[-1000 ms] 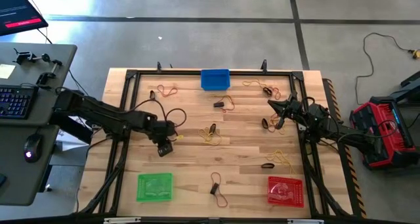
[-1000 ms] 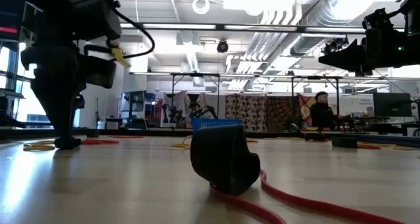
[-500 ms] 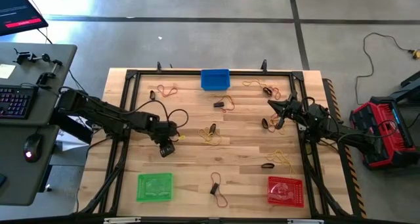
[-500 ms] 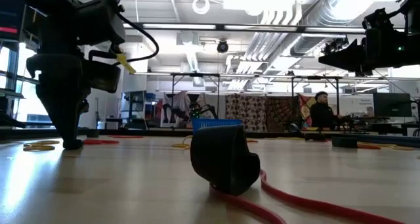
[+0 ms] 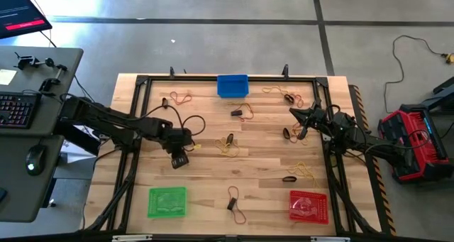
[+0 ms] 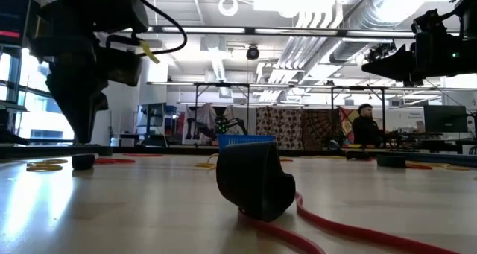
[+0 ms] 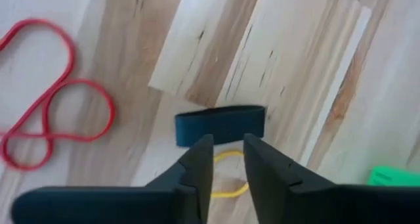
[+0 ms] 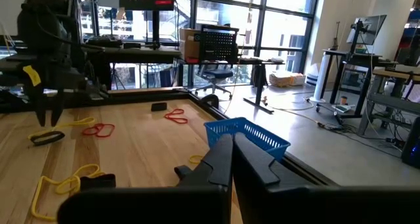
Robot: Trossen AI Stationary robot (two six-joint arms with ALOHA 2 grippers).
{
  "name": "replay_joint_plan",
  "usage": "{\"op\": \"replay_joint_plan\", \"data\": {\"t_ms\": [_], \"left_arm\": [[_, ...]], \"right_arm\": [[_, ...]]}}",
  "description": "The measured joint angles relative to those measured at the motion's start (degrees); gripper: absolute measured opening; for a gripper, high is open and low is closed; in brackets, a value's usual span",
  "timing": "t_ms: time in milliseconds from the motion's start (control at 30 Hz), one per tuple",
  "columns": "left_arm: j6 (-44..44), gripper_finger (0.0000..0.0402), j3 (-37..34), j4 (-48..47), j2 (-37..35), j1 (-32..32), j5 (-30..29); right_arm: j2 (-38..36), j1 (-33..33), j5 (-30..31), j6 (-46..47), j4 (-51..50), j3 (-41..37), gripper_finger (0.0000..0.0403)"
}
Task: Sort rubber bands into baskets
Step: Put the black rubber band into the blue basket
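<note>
My left gripper [image 7: 228, 145] hangs over the table's left half [image 5: 179, 157], fingers pointing down and a little apart, with nothing between them. Right under it a black rubber band [image 7: 220, 125] lies flat on the wood [image 6: 83, 162], with a yellow band [image 7: 226, 157] beside it and a red band [image 7: 46, 99] farther off. More bands lie scattered over the table. The blue basket [image 5: 232, 85] stands at the far edge, the green basket [image 5: 167, 201] near left and the red basket [image 5: 309, 205] near right. My right gripper [image 8: 231, 145] waits shut and level at the right [image 5: 294, 113].
A black frame [image 5: 142, 80] runs round the tabletop. A black band on a red one [image 6: 253, 179] lies near the front edge. Beyond the table, a desk with a keyboard [image 5: 14, 108] stands on the left and a person [image 6: 365, 127] sits in the room.
My left gripper has risen straight up from the table, where its fingertips stood a second ago. The black band has stayed lying on the wood below it.
</note>
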Motion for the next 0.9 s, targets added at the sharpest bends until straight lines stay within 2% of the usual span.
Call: {"op": "replay_joint_plan", "data": {"t_ms": [133, 300, 900], "left_arm": [[-2.4, 0.0116, 0.0, -2.6, 0.3, 0.1, -2.3], [-2.5, 0.0139, -1.8, 0.7, 0.4, 1.8, 0.1], [1.0, 0.0121, -7.4, 9.1, 0.7, 6.4, 5.6]], "right_arm": [[0.0, 0.0, 0.0, 0.0, 0.0, 0.0, 0.0000], [0.0, 0.0, 0.0, 0.0, 0.0, 0.0, 0.0000], [0.0, 0.0, 0.0, 0.0, 0.0, 0.0, 0.0000]]}}
